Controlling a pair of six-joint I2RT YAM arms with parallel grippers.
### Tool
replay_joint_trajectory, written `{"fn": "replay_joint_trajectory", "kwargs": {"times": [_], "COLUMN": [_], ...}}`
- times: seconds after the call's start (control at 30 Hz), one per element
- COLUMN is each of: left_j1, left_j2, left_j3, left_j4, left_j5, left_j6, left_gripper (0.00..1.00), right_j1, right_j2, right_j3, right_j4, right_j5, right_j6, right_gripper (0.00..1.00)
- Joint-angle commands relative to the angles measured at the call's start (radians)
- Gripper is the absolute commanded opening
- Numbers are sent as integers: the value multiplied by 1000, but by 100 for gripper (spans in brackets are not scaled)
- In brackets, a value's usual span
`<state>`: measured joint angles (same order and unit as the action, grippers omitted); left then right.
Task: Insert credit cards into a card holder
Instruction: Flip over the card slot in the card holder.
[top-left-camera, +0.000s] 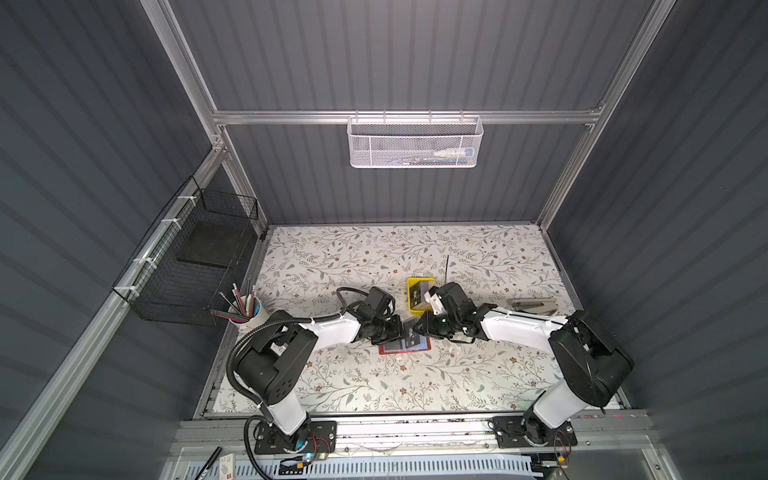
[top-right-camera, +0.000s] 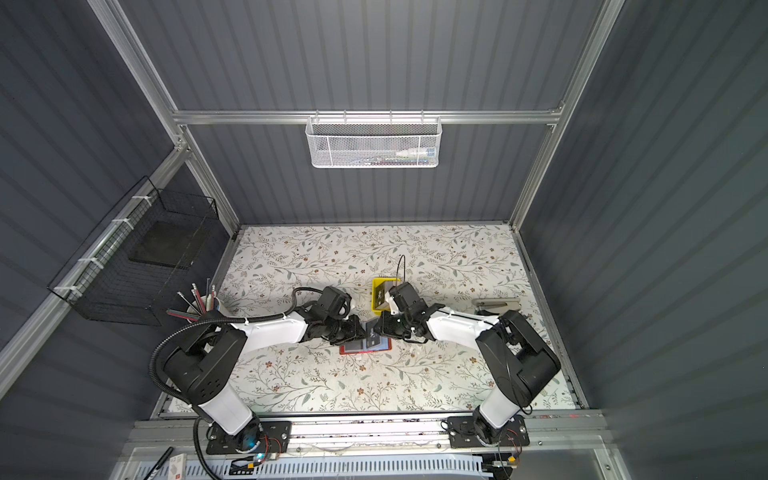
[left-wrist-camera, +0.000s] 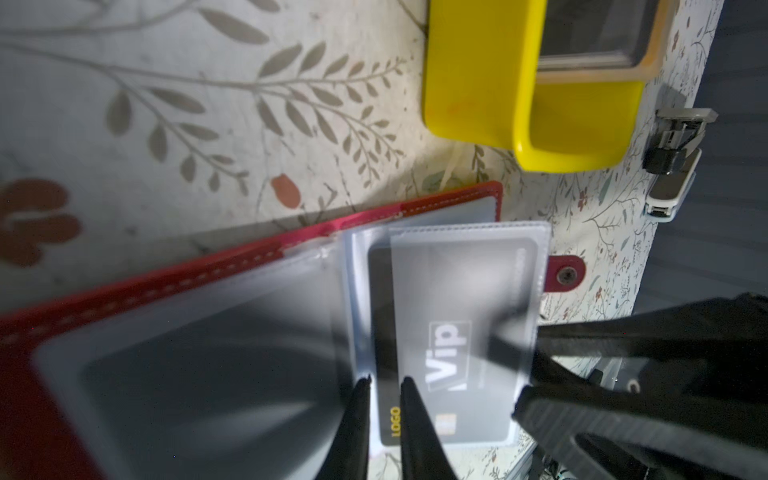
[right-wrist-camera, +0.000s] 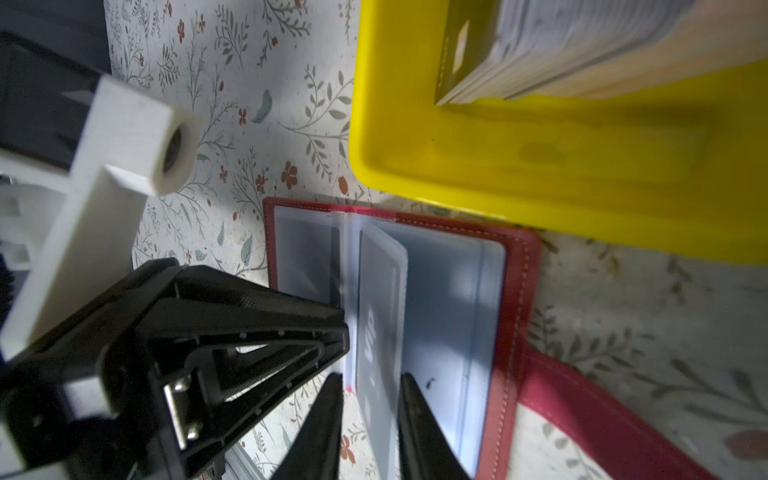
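Note:
The red card holder (top-left-camera: 424, 348) (top-right-camera: 386, 349) (left-wrist-camera: 166, 282) (right-wrist-camera: 515, 291) lies open on the floral table, between both arms. One clear sleeve leaf stands up from it with a dark "Vip" credit card (top-left-camera: 411, 333) (left-wrist-camera: 449, 332) (right-wrist-camera: 376, 316) inside, one dark edge showing outside the sleeve. My left gripper (top-left-camera: 401, 330) (left-wrist-camera: 386, 379) is open by a narrow gap, and the card's dark edge shows between its tips. My right gripper (top-left-camera: 417, 328) (right-wrist-camera: 371, 377) is open and straddles the sleeve leaf from the opposite side. More credit cards (top-left-camera: 419, 293) (right-wrist-camera: 561, 41) are stacked in the yellow tray.
The yellow tray (top-left-camera: 411, 309) (left-wrist-camera: 478, 83) (right-wrist-camera: 457, 166) sits just behind the card holder. A stapler (top-left-camera: 536, 306) (left-wrist-camera: 669, 166) lies at the right. A cup of pens (top-left-camera: 249, 311) stands at the left edge, under a black wire basket (top-left-camera: 195, 257). A white mesh basket (top-left-camera: 415, 143) hangs on the back wall.

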<state>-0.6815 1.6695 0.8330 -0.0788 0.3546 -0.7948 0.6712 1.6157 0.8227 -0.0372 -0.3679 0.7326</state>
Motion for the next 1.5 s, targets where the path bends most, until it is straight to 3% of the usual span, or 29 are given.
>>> {"fn": "replay_joint_trajectory", "kwargs": {"times": [0.0,0.23,0.53,1.1,1.47], "left_j1": [36,147,169,172,171], "left_j2": [-75,-199,-295,-219,-5], "left_j3": [-18,-83,-90,-35,154], "left_j4": [-42,21,-1,72,18], "left_j5": [-15,57,4,91,154], "left_j6": [28,33,93,147,221], "left_gripper": [17,21,22,19,19], "right_j1": [20,80,134,92,-73], "right_j2": [-2,31,55,17,-70], "right_j3": [44,133,228,228,214], "right_j4": [-50,-104,-171,-184,-269], "right_j5": [21,73,107,129,181], "right_j6": [-6,1,8,-49,-119], "right_gripper": [31,33,34,37,60]}}
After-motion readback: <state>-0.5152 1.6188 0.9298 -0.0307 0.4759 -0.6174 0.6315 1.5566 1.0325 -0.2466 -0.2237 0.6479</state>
